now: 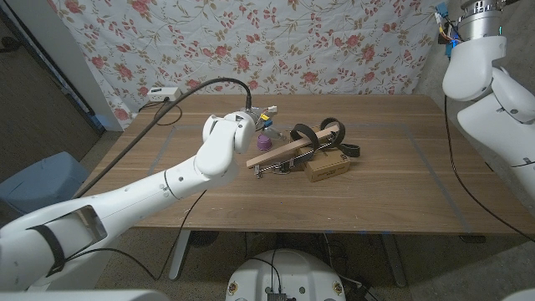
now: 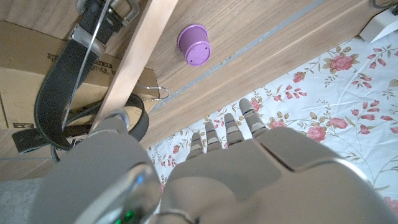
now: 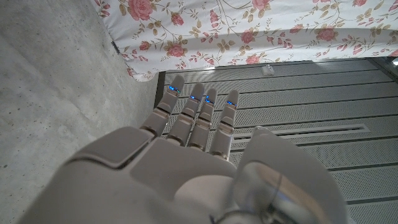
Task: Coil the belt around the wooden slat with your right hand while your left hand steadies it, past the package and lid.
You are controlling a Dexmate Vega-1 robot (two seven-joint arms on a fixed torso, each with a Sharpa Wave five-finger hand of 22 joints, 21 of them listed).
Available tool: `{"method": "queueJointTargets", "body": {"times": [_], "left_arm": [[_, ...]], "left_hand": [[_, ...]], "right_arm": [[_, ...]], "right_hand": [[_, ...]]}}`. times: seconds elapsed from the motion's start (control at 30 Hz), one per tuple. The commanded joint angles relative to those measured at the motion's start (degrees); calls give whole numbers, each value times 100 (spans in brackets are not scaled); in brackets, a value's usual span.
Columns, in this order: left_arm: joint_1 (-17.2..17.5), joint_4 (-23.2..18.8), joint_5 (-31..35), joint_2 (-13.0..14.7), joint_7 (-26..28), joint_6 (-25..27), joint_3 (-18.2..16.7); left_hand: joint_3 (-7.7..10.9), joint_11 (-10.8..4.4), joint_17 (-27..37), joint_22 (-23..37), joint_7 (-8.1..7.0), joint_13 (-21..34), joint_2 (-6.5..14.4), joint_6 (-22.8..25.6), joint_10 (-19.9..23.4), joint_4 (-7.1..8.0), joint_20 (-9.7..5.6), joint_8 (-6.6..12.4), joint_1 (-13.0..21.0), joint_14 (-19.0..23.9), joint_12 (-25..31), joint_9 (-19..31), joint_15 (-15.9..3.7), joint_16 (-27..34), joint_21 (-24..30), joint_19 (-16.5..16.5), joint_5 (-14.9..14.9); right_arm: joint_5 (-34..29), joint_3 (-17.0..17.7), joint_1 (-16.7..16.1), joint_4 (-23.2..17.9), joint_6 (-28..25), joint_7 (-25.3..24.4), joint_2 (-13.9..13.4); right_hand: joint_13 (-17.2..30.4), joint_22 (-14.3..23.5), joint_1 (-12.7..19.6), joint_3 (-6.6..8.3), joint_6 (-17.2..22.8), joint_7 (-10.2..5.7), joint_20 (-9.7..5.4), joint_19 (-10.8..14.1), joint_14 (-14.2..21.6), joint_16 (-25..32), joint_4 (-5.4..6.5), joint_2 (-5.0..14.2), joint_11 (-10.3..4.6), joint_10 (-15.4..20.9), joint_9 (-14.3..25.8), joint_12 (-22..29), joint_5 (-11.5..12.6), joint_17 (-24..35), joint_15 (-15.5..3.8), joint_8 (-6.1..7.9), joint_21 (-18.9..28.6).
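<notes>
Surface: the long brown wooden surface (image 1: 393, 188) carries a small cluster at its middle, with bare board to either side and toward the near edge.
Backdrop: a floral-print cloth (image 1: 334, 46) hangs just behind the far edge.
Left arm: the white left arm (image 1: 167, 180) reaches in diagonally, its wrist ending beside the cluster's left end.
Wooden slat: the pale, flat wooden slat (image 1: 292, 148) lies tilted, its long axis running from low at the near left to raised at the far right; in the left wrist view it crosses over the package.
Package: the tan cardboard package (image 1: 328, 165) sits under the slat's right half, on the near side.
Belt: the black leather belt (image 1: 322, 128) with a metal buckle is looped loosely about the slat's raised end and trails beside the package.
Left hand: the grey left hand (image 2: 227, 134) hovers beside the slat's low end, fingers straight and apart, holding nothing.
Right hand: the grey right hand (image 3: 196, 121) is raised off to the right, well away from the cluster, fingers extended together, empty.
Lid: the small purple lid (image 1: 264, 143) stands just beside the slat's low end, apart from it.
Key relation: the left hand is far nearer; the belt lies leftward and down from the right hand, which I judge must cross open board to reach it.
</notes>
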Motion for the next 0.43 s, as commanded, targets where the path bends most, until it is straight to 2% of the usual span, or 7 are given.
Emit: {"method": "queueJointTargets", "body": {"times": [0.03,0.17,0.23,0.3,0.43], "left_arm": [[1439,-349,-564,-118,2309,-733,-1415],[2113,-340,-1916,-185,3829,-1679,-2320],[2351,-256,-2482,-236,4420,-2159,-2649],[2458,-175,-2914,-214,4674,-2496,-2842],[2555,-19,-3283,-149,5025,-2795,-2941]], "left_hand": [[-25,-16,5,18,-37,-7,30,-53,-47,6,-21,-43,-76,-37,-26,-2,31,31,-1,74,24],[-65,22,-15,22,-117,-41,124,-119,-204,86,27,-63,-201,-46,-130,-4,75,64,-49,91,-5],[-78,16,-22,23,-141,-53,158,-172,-217,113,45,-79,-246,-76,-150,-6,102,64,-73,81,-19],[-86,9,-29,23,-170,-64,191,-174,-197,135,49,-76,-283,-34,-154,-8,109,88,-80,107,-31],[-95,18,-44,26,-180,-86,261,-182,-149,168,59,-72,-343,61,-160,-11,96,136,-98,150,-58]], "right_arm": [[-28,-115,29,-251,-138,256,42],[-44,-222,6,-476,-418,326,174],[-90,-294,-47,-604,-556,349,218],[-235,-415,-82,-740,-759,383,218],[-568,-705,-77,-881,-1078,378,253]], "right_hand": [[-6,3,-73,17,53,52,23,71,25,12,22,-73,51,47,8,21,-18,5,-399,1,-11],[-13,2,-157,-27,47,88,50,59,13,11,31,-138,82,47,6,20,-44,1,-373,-7,-27],[-15,2,-184,-39,44,92,52,59,12,12,33,-152,90,45,6,19,-52,0,-375,-10,-31],[-17,2,-203,-46,46,93,51,57,15,14,35,-159,86,42,5,17,-56,0,-379,-11,-34],[-21,2,-246,-58,47,97,54,59,31,22,39,-164,70,54,5,21,-65,-3,-390,-13,-40]]}}
